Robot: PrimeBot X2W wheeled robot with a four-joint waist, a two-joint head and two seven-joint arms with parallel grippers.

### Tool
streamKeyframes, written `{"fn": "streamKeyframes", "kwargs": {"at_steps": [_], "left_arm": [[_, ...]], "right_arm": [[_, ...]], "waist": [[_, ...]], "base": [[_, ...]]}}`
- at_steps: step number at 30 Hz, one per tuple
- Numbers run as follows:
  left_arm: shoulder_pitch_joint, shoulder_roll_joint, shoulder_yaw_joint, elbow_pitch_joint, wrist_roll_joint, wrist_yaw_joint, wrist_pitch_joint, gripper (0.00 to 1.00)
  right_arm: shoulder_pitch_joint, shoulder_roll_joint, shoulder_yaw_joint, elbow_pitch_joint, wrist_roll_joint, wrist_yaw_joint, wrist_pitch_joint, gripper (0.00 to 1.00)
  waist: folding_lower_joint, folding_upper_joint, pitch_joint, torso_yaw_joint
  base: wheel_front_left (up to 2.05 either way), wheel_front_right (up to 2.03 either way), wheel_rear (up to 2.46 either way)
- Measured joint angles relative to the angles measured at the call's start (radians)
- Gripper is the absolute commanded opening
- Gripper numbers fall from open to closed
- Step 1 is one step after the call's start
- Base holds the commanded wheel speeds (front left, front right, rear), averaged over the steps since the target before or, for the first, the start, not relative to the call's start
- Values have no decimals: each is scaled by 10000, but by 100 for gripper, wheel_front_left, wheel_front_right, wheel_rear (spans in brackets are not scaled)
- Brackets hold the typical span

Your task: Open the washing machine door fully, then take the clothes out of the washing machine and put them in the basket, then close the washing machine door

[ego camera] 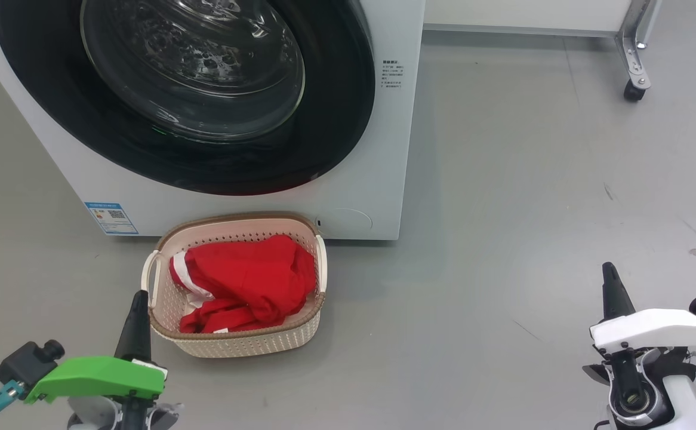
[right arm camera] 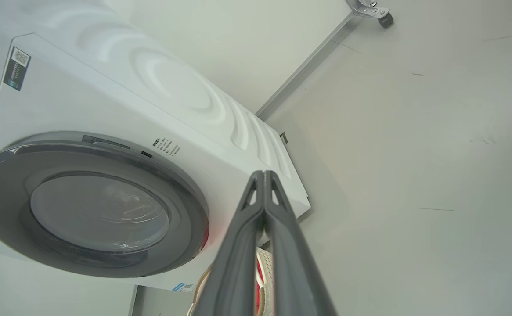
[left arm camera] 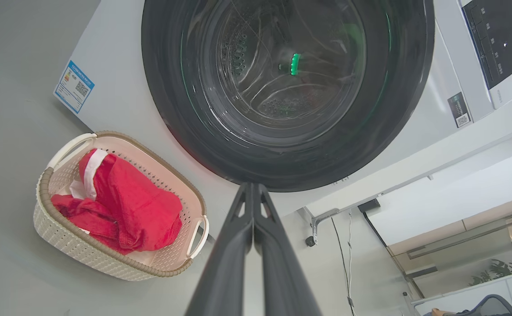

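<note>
**The door looks shut and the clothes are in the basket**

We think the job is almost over. Our left claw (ego camera: pixel 136 316) and our right claw (ego camera: pixel 613 292) are both pressed together and hold nothing. They are held well above the floor (ego camera: pixel 503 239).

The washing machine door (ego camera: pixel 324 119) looks flat against the washing machine (ego camera: pixel 360 197). It is up ahead of the left claw. From the right claw it is ahead and off to the left. It is well apart from both. We cannot tell if it has clicked shut. If it needs one more push, we should use the closed tips of the left claw. We should go slowly and press on the black rim, not on the glass.

The basket (ego camera: pixel 234 347) sits on the floor below the left claw, a little ahead and to its right. The red clothes (ego camera: pixel 246 280) lie inside it. If that claw goes to the door, we should keep it high so we do not bump the basket.
</note>
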Motion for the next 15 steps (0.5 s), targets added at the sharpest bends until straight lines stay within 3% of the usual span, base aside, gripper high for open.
{"fn": "streamKeyframes", "kwargs": {"at_steps": [15], "left_arm": [[1,4,378,2,-1569,0,458,0]], "right_arm": [[15,59,-424,-77,1806,123,508,0]], "waist": [[0,0,-125,-52]], "base": [[0,0,0]]}}
